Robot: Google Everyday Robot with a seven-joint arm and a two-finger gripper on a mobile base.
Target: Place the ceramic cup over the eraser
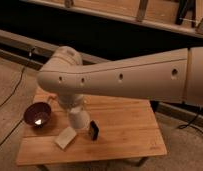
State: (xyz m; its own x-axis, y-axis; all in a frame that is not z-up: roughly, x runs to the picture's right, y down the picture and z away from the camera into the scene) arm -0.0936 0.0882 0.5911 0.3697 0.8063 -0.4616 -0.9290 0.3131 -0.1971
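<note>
- A plain whitish tapered ceramic cup (80,121) sits directly beneath the wrist of the robot's thick cream-coloured arm (120,80), above the left-middle of the table.
- The gripper (77,110) is at the cup's top, mostly hidden by the arm. Its fingers are nearly closed and appear to have hold of the cup.
- A small black rectangular eraser (93,131) stands just right of the cup and slightly nearer the front. I cannot tell whether the two touch.
- A pale beige rectangular block (66,137) lies in front and to the left of the cup, near the table's front edge.
- A dark maroon round bowl (37,114) rests close to the left edge, apart from the cup.
- The light wooden slatted table (130,135) shows bare wood from the eraser to its right edge. All the objects crowd the left half.
- Count: one cup, one eraser, one beige block, one bowl, one table.
- A dark cable (15,87) trails over the floor to the left of the table.
</note>
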